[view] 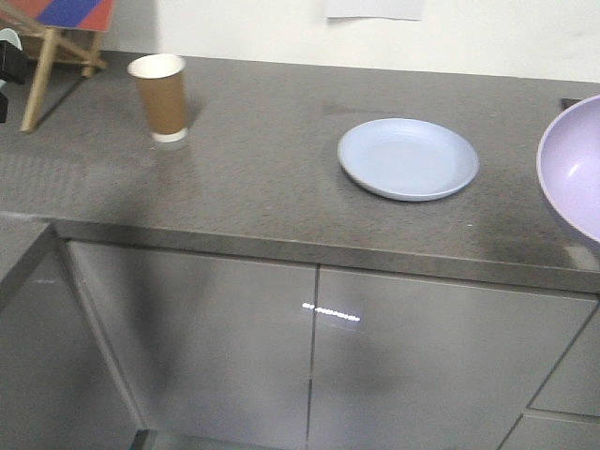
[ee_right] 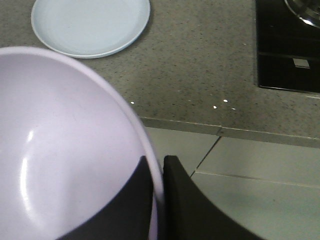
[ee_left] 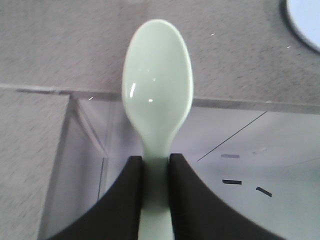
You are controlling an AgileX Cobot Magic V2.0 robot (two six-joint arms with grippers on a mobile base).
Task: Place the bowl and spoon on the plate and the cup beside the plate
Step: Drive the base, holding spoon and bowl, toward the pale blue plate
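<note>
Left wrist-mounted: left fingers (ee_left: 117, 200) grip spoon (ee_left: 157, 85), right fingers (ee_right: 200, 210) bowl (ee_right: 60, 150).

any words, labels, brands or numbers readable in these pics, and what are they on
None can be read in any view.
cup: plain brown, no print on the side shown.
plate, bowl, spoon: unmarked.
paper sheet at the top edge: blank where it shows.
cooktop: one pale square mark, too blurred to read.
cabinet door: a row of bright dots, no letters.
</note>
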